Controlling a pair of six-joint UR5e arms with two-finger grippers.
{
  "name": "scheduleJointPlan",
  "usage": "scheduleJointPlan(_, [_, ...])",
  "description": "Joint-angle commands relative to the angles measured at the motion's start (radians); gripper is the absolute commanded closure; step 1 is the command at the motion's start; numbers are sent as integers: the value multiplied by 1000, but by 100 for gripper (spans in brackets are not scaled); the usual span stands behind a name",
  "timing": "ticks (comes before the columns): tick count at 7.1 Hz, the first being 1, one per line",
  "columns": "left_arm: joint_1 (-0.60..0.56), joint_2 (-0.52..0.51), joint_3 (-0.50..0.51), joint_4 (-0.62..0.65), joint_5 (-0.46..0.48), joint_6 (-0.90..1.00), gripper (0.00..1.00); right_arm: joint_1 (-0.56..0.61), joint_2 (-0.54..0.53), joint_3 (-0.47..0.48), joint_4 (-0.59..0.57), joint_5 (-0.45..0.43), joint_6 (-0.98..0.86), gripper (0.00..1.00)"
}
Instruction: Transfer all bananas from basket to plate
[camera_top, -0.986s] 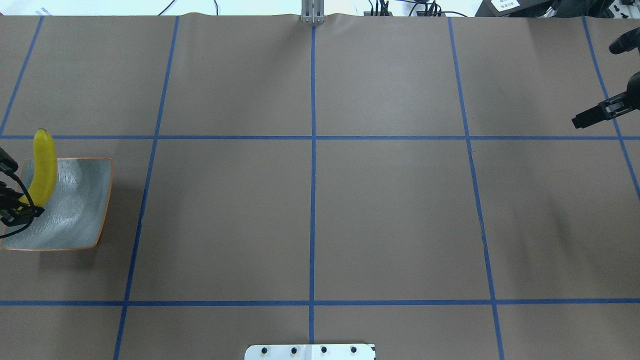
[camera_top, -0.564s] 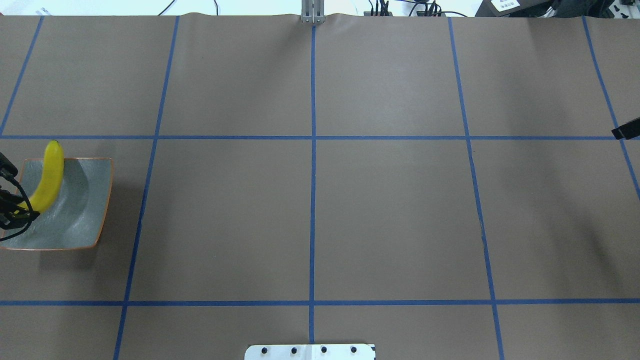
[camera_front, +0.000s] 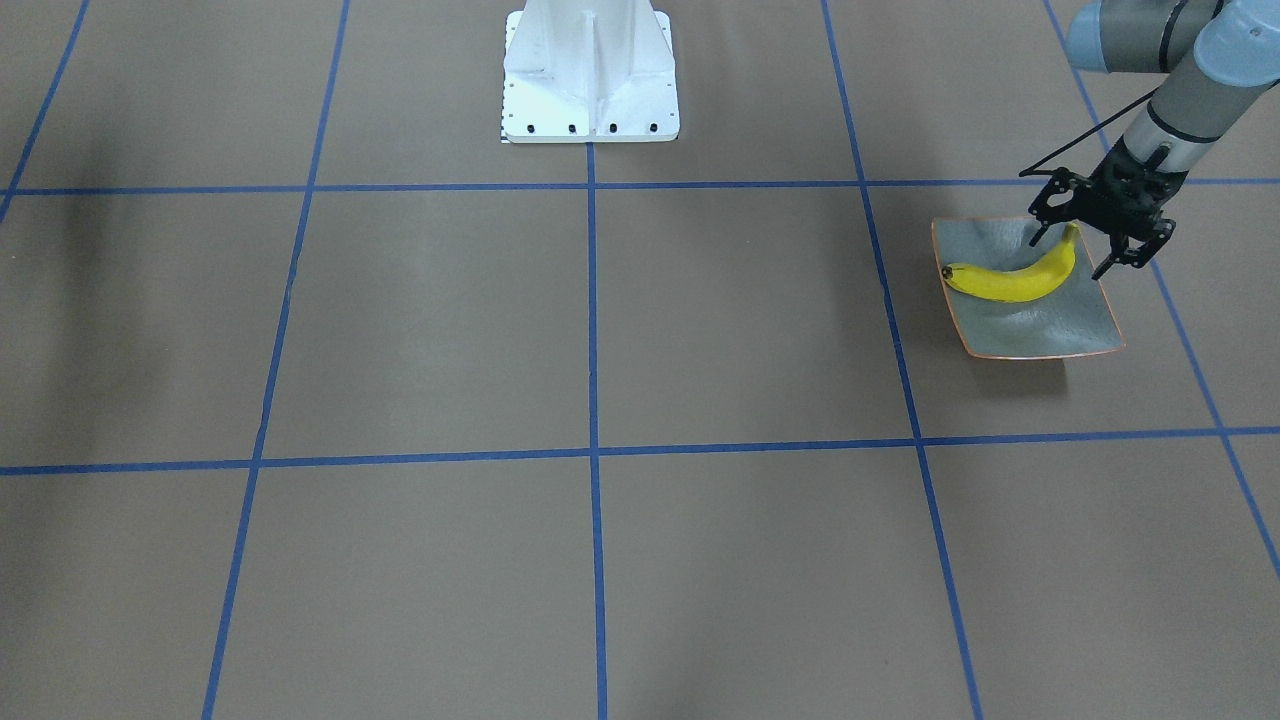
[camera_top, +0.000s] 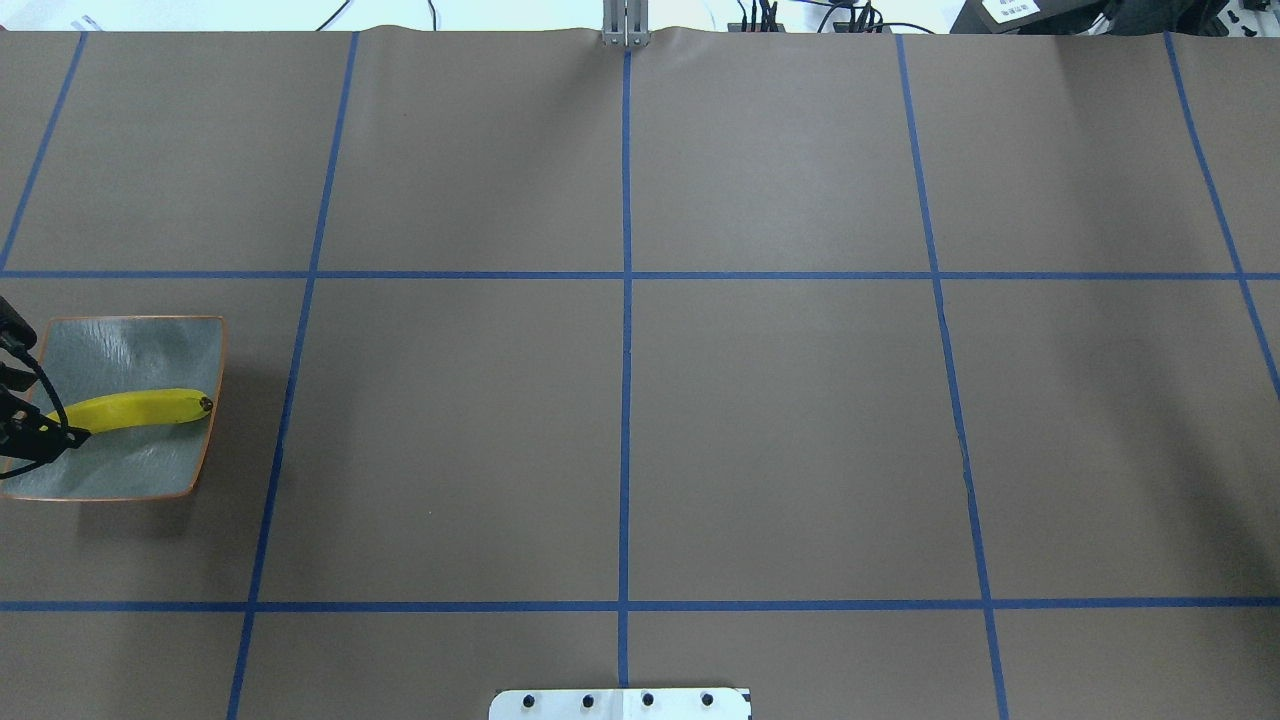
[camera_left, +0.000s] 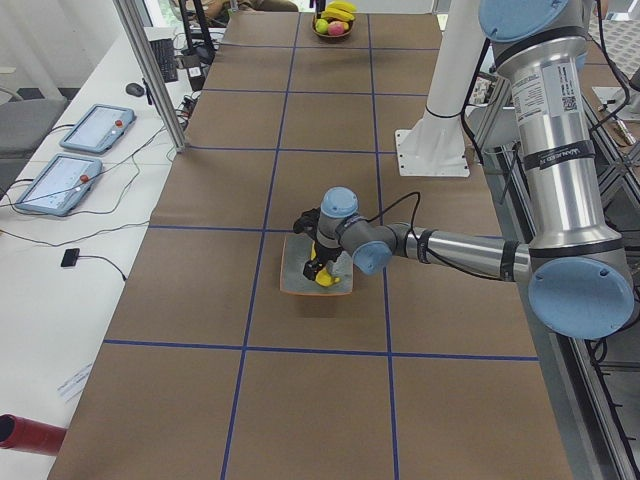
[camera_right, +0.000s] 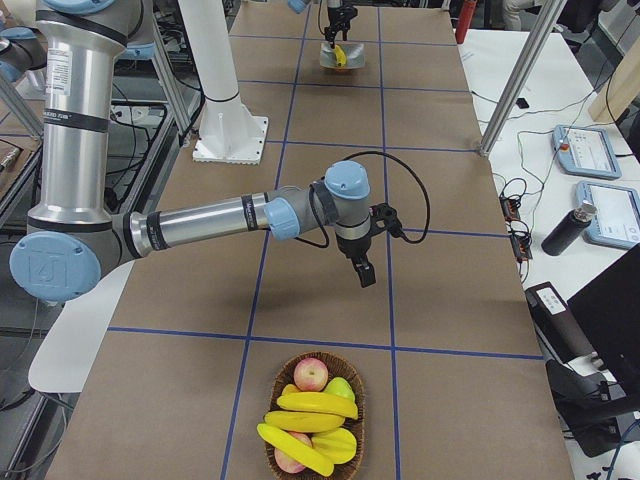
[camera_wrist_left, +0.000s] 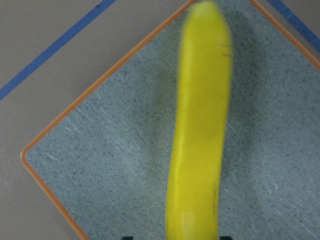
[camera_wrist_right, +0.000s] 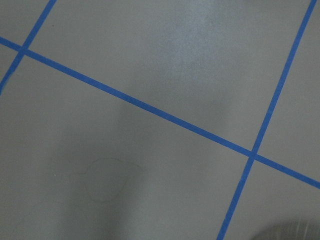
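Note:
One yellow banana (camera_front: 1012, 281) lies flat on the square grey-green plate (camera_front: 1060, 330) with the orange rim, near the table's left edge. It lies across the plate in the overhead view (camera_top: 135, 410) and looks blurred in the left wrist view (camera_wrist_left: 200, 135). My left gripper (camera_front: 1073, 250) hovers over the banana's stem end, jaws spread wide either side of it. My right gripper (camera_right: 358, 268) shows only in the exterior right view, above bare table short of the basket (camera_right: 352, 392); I cannot tell if it is open. The basket holds more bananas (camera_right: 318, 403).
The basket also holds apples (camera_right: 311, 374) and stands at the table's right end. The white robot base (camera_front: 590, 75) stands at the near middle edge. Blue tape lines grid the brown table. Tablets and cables lie on side benches.
The banana has swung down from pointing away over the plate's far rim to lying flat across the plate. The right arm has left the overhead view.

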Motion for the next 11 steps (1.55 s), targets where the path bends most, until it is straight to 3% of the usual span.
scheduleJointPlan(1, [-41,-14,-35,5,-77,-1,0,85,-43,-52,0,20,-134,0])
scheduleJointPlan(2, [-41,-16,-38,5,-78,-1,0,138,-66,-78,-2,58,-185,0])
scheduleJointPlan(3, [-41,-17,-38,3,-76,-1,0,212,-69,-180,2,150,-196,0])
scheduleJointPlan(4, [-41,-17,-39,3,-75,-1,0,255,-57,-231,2,152,-188,1])
scheduleJointPlan(5, [-41,-17,-39,3,-71,-1,0,283,-36,-309,47,135,-193,1])
scheduleJointPlan(7, [-43,-17,-49,2,-68,-1,0,288,56,-591,272,103,-156,3])
scheduleJointPlan(8, [-43,-17,-50,2,-67,-1,0,288,67,-644,361,79,-100,4])
scheduleJointPlan(9, [-44,-17,-50,0,-67,-1,0,288,64,-638,370,60,-72,6])
scheduleJointPlan(11, [-46,-16,-52,-4,-65,-1,0,288,53,-646,376,62,-73,22])
